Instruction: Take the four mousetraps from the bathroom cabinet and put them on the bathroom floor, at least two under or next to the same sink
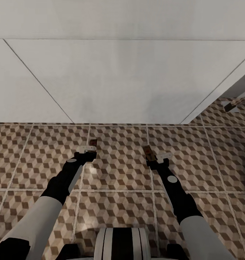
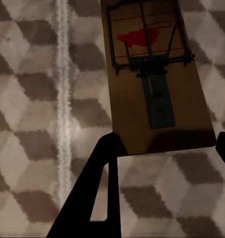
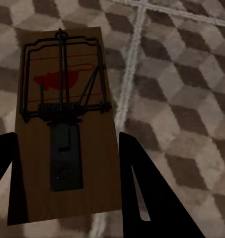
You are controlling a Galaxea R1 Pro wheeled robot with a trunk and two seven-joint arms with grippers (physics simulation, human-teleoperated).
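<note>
now, your readout:
left gripper: you're clamped on one mousetrap
right gripper: you're clamped on another mousetrap
below: bathroom floor, white wall ahead

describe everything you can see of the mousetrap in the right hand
The mousetrap is a flat brown wooden board with a dark wire frame, a spring coil across the middle, a dark metal plate and a red mark under the wire. The right hand holds it by its plate end, one finger on each long side, above the tiled floor. From the head view it points forward, towards the white unit.
</note>
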